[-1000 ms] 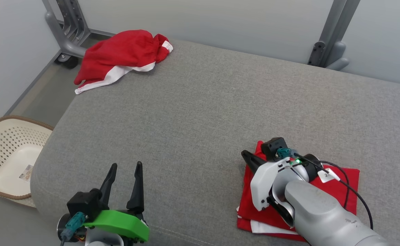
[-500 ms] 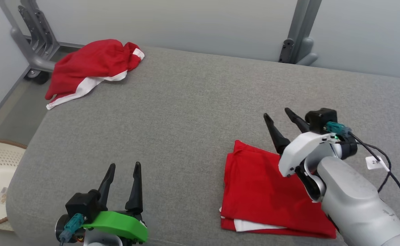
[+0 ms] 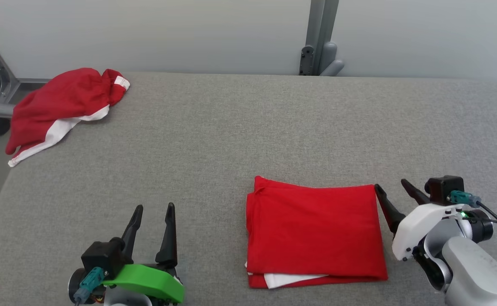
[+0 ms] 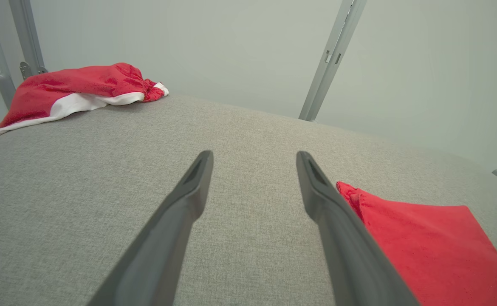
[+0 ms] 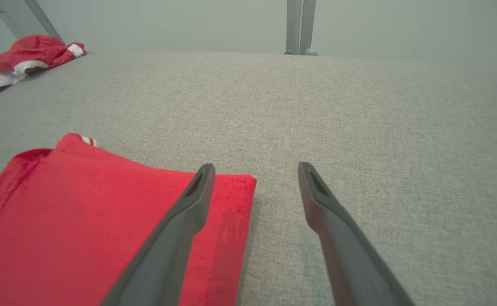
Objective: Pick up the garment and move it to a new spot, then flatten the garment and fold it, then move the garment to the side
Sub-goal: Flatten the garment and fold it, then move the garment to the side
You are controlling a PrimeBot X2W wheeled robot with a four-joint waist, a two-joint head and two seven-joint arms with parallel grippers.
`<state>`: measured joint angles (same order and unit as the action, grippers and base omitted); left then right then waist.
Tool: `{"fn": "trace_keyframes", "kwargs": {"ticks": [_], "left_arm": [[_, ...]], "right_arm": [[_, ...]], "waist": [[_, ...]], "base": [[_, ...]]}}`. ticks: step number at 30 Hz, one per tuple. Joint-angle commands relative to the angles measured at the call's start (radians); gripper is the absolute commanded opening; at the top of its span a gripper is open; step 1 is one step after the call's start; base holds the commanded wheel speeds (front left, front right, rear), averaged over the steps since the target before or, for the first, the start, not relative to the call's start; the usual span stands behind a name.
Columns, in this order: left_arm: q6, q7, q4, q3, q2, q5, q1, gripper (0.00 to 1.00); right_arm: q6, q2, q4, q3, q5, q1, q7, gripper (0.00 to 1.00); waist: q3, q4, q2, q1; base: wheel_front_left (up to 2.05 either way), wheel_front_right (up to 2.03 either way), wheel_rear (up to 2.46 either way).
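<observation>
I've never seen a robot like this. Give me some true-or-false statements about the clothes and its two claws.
The folded red garment lies on the grey surface. True.
The right gripper is clamped on that garment. False: it is open, at the garment's right edge, holding nothing.
A crumpled red and white garment sits at the far left corner. True.
The left gripper holds a blue towel. False: it is open and empty.
</observation>
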<state>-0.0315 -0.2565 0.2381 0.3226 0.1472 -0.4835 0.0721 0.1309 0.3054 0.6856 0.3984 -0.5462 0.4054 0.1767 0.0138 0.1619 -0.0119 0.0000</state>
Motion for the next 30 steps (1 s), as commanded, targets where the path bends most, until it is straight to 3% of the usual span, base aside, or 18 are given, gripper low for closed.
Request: {"fn": "trace_keyframes", "kwargs": {"ticks": [1, 9, 25, 26, 27, 30], "left_arm": [[-0.004, 0.000, 0.000, 0.001, 0.004, 0.000, 0.000, 1.00], [0.000, -0.001, 0.004, 0.005, 0.004, -0.004, 0.016, 1.00], [0.004, -0.006, 0.021, 0.009, 0.003, -0.005, 0.024, 1.00], [0.005, -0.006, 0.021, 0.009, 0.004, -0.005, 0.023, 1.00], [0.005, -0.006, 0.020, 0.009, 0.005, -0.005, 0.021, 1.00], [0.000, -0.007, 0.016, 0.009, 0.008, -0.003, 0.018, 1.00]], "right_arm": [[-0.001, 0.025, -0.027, 0.017, -0.009, -0.033, -0.047, 1.00], [-0.001, 0.092, -0.135, 0.050, -0.117, -0.099, -0.248, 1.00], [-0.001, 0.076, -0.119, 0.044, -0.292, -0.097, -0.486, 1.00], [-0.001, 0.073, -0.112, 0.044, -0.294, -0.093, -0.488, 0.80], [-0.001, 0.069, -0.107, 0.042, -0.297, -0.088, -0.487, 0.49], [0.000, 0.066, -0.099, 0.043, -0.293, -0.074, -0.476, 0.00]], "waist": [[0.008, -0.024, 0.0119, 0.0000], [0.030, -0.018, 0.0119, 0.0000], [0.050, 0.060, 0.0119, 0.0000], [0.048, 0.061, 0.0119, 0.0000], [0.047, 0.062, 0.0119, 0.0000], [0.043, 0.060, 0.0119, 0.0000]], "base": [[0.00, 0.00, 0.00], [0.00, 0.00, 0.00], [0.00, 0.00, 0.00], [0.00, 0.00, 0.00], [0.00, 0.00, 0.00], [0.00, 0.00, 0.00]]}}
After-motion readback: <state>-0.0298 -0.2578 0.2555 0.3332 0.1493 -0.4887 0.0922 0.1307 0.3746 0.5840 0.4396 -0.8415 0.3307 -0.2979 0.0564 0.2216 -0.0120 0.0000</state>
